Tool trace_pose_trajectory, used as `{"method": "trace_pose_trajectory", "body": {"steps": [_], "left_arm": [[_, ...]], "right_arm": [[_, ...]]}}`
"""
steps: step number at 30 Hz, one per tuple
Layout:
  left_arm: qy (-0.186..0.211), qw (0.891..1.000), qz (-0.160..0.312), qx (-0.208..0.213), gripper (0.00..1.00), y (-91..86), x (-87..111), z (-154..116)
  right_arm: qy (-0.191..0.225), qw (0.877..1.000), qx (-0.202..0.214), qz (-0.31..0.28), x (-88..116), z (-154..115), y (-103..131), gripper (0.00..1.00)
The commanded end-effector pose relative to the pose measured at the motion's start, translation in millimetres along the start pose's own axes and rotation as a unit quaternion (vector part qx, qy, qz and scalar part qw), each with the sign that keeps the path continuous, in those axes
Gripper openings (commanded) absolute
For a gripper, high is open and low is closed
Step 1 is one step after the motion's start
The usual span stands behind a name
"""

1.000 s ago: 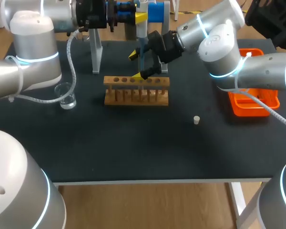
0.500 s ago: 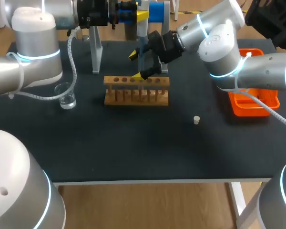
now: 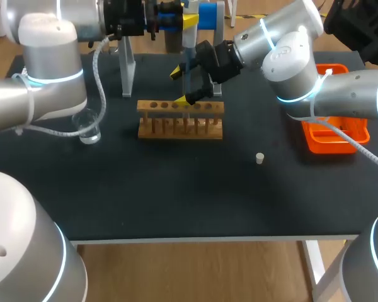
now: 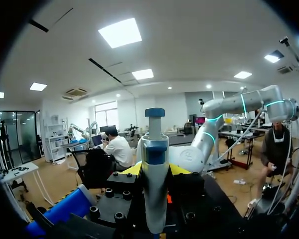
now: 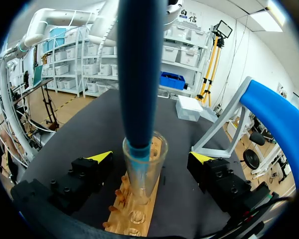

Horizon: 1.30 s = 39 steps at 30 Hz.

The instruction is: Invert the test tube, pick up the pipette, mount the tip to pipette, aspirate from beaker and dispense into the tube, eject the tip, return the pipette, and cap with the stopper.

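Movement in the head view is slight: the left arm (image 3: 47, 69) has swung its elbow a little toward the rack (image 3: 180, 118), and the pipette (image 3: 187, 45) above the rack's far side seems to have edged the same way, while the right arm (image 3: 290, 56) has not shifted. The left gripper (image 3: 185, 21) is clamped on the pipette's body. The right gripper (image 3: 184, 85) sits at the rack's far edge with its fingers apart. The beaker (image 3: 88, 128) stands well off the rack's left end, and the stopper (image 3: 259, 158) lies on the surface (image 3: 176, 189) beyond its right end. In the left wrist view the pipette stands upright in its gripper, plunger on top. In the right wrist view the test tube (image 5: 142, 172) stands mouth-up in the rack, between the spread fingers and touching neither, and the tip (image 5: 138, 149) reaches into its mouth. I judge this the dispensing step, the small shift being alignment over the tube. Ejecting, returning and capping remain.
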<state>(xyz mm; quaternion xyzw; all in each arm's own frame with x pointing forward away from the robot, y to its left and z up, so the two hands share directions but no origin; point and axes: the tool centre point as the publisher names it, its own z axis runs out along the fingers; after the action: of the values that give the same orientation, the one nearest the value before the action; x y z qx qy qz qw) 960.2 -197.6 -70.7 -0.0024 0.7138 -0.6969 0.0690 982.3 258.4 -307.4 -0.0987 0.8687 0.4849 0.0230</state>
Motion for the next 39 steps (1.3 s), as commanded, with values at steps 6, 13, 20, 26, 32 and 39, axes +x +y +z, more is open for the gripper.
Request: {"method": "trace_pose_trajectory", "body": {"steps": [6, 13, 20, 26, 32, 39], "left_arm": [[-0.016, 1.0, 0.006, 0.003, 0.0, -1.1, 7.5, -2.9], [-0.021, 1.0, 0.009, 0.006, 0.0, -1.3, 8.0, -2.8], [-0.024, 1.0, 0.011, 0.009, 0.0, -0.9, 7.6, -1.9], [-0.025, 1.0, 0.011, 0.009, 0.0, -0.5, 7.2, -1.0], [-0.025, 1.0, 0.012, 0.008, 0.0, -0.1, 6.8, 0.1], [-0.026, 1.0, 0.01, 0.007, 0.0, 0.2, 6.7, 0.0]], "right_arm": [[0.003, 1.0, 0.001, 0.0, -2.3, -0.7, -0.5, 1.0], [0.003, 1.0, 0.001, 0.0, -2.3, -0.7, -0.5, 1.0], [0.003, 1.0, 0.001, 0.0, -2.3, -0.7, -0.5, 1.0], [0.003, 1.0, 0.001, 0.0, -2.3, -0.7, -0.5, 1.0], [0.003, 1.0, 0.001, 0.0, -2.3, -0.7, -0.5, 1.0], [0.003, 1.0, 0.001, 0.0, -2.3, -0.7, -0.5, 1.0]]}}
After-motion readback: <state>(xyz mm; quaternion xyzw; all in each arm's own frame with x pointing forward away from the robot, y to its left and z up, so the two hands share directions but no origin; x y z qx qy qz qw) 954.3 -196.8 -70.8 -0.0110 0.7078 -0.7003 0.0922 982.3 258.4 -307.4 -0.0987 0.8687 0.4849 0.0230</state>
